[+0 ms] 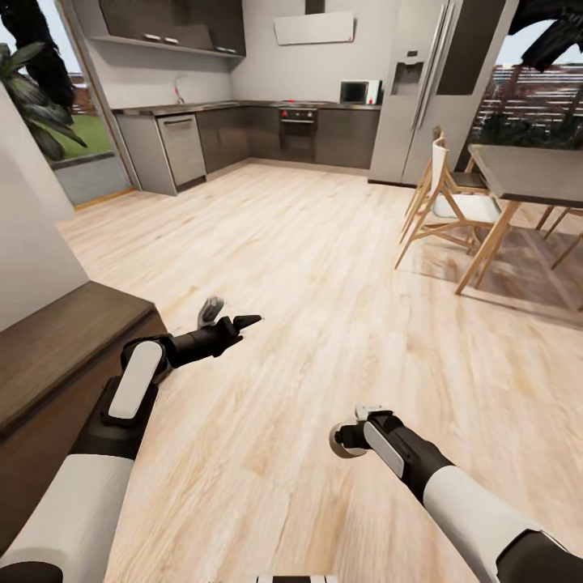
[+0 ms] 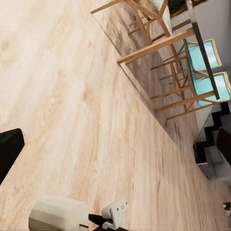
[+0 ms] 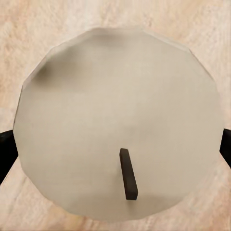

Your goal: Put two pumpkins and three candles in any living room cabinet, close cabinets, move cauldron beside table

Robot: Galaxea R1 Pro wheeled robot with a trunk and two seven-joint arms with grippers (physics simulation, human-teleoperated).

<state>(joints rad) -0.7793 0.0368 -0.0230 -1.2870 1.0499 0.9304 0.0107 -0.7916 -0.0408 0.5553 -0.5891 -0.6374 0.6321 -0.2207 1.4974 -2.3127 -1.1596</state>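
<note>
Carrying 1 candle [image 3: 118, 120] at lower centre of head view, clamped in right gripper [image 1: 350, 437]; left gripper [image 1: 231, 317] spread, empty. Judged light, stiff, waxy-slick; best pinched across round sides.

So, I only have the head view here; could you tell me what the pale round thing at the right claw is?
Observer: It is a candle; the right wrist view shows its flat beige top and a dark wick.
Operator: Thank you. Is the right claw really gripping it?
Observer: It looks so: dark fingers sit against the candle's rim on both sides.
Operator: And what does the left claw face?
Observer: Bare wood floor, and beyond it wooden chairs with turquoise seats, seen in the left wrist view.
</note>
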